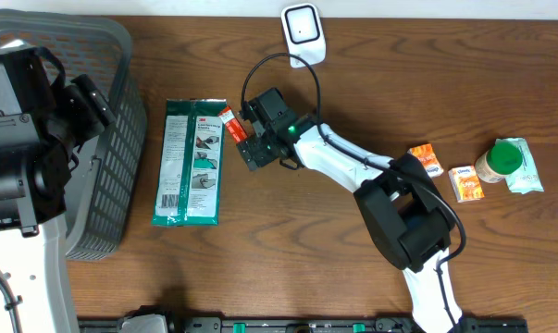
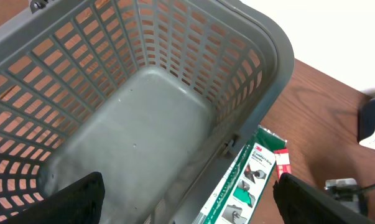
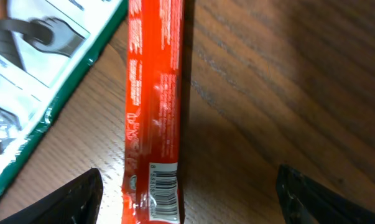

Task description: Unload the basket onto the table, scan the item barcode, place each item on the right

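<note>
One red packet [image 3: 153, 112] beneath right pincer [image 3: 190, 196]

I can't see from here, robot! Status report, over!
Left gripper open over basket. Right gripper open above red packet. Packet flat on table, barcode up, beside green pack. Nothing blocking.

Probably a shop checkout mock-up: basket [image 1: 121, 153], barcode scanner [image 1: 303, 28], packaged goods [image 1: 190, 165].
</note>
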{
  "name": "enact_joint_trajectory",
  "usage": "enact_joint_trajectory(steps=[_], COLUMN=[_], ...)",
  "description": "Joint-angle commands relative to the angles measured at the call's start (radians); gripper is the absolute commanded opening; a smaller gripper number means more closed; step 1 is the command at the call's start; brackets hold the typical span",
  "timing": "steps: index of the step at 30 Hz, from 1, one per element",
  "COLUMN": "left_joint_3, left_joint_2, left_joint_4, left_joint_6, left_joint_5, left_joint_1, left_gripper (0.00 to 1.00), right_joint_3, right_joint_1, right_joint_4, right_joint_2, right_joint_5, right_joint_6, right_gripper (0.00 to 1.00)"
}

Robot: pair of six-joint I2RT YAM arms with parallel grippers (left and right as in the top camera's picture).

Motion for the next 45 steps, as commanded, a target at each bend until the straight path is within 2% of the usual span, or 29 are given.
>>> enact_joint_trajectory(steps=[1,10,14,21,28,33,35,39,42,43,45], left_joint_3=[0.007,0.007,0.007,0.007,0.007,0.007,0.007,0.007,0.007,0.007,0.007], left_joint_2=[-0.001,-0.001,-0.001,-0.001,-0.001,-0.001,-0.001,-0.001,-0.001,-0.001,-0.001], left_joint_4=[0.000,0.000,0.000,0.000,0.000,0.000,0.000,0.000,0.000,0.000,0.000], left_joint_6=[-0.002,-0.002,-0.002,-0.002,-0.002,-0.002,-0.002,-0.002,-0.002,-0.002,-0.002], left_joint_5=[-0.009,-0.009,-0.009,-0.009,-0.009,-0.009,-0.009,-0.009,-0.009,-0.009,-0.009], left_joint_1=[0.004,0.004,0.004,0.004,0.004,0.004,0.004,0.004,0.004,0.004,0.004], left_gripper=[0.88,0.88,0.88,0.88,0.88,0.88,0.88,0.88,0.88,0.88,0.88], right_joint_3=[-0.003,-0.003,-0.003,-0.003,-0.003,-0.003,-0.003,-0.002,-0.002,-0.002,-0.002], right_joint_1=[0.014,0.045,0.053,0.053,0.054,0.055,0.054,0.054,0.054,0.053,0.053], right_joint_4=[-0.001,-0.008,0.002,0.104,0.142,0.142,0.135,0.124,0.111,0.095,0.056], right_joint_2=[0.011,0.011,0.011,0.011,0.018,0.064,0.075,0.067,0.047,0.035,0.013], right_joint_5=[0.008,0.008,0.008,0.097,0.105,0.105,0.105,0.105,0.105,0.105,0.105], right_joint_6=[-0.010,-0.010,-0.011,-0.011,-0.010,-0.010,-0.010,-0.010,-0.010,-0.010,-0.010], right_gripper=[0.84,0.76,0.76,0.72,0.71,0.74,0.65,0.37,0.22,0.13,0.04])
